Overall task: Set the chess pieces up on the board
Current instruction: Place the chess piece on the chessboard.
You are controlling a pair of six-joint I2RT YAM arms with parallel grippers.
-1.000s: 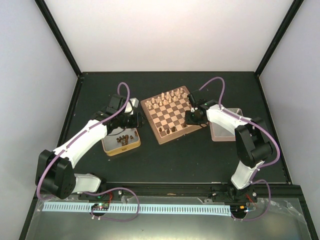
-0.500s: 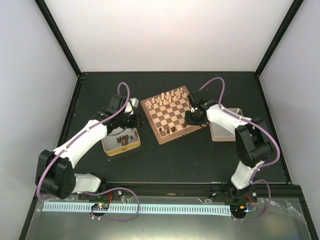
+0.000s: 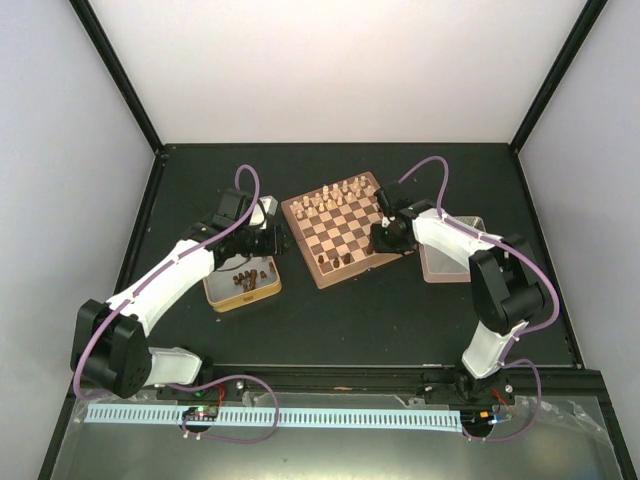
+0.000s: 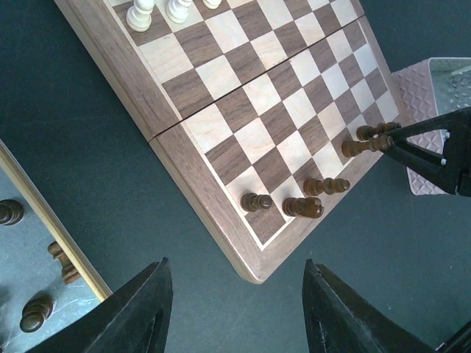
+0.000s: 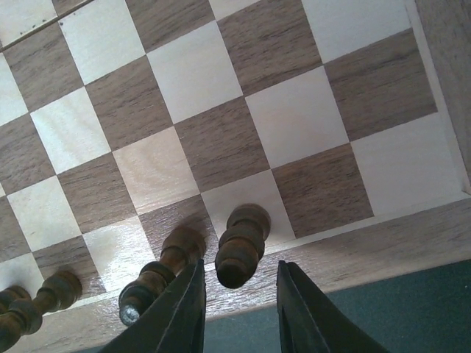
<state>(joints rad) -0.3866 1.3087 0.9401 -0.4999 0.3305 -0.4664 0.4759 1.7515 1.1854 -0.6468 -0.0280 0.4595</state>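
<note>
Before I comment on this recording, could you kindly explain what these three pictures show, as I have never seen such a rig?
Two robot arms are bolted at the table's near edge. The overhead picture comes from a fixed camera above them, the other two from a camera on each wrist. On the table lies a wooden chessboard, with pale chessmen along its far side and a few dark chessmen at its near edge. A tin on its left holds more dark pieces; another tin lies on its right. The left claw is open and empty. The right claw straddles one dark chessman standing on an edge square; whether it grips it, I cannot tell.
</note>
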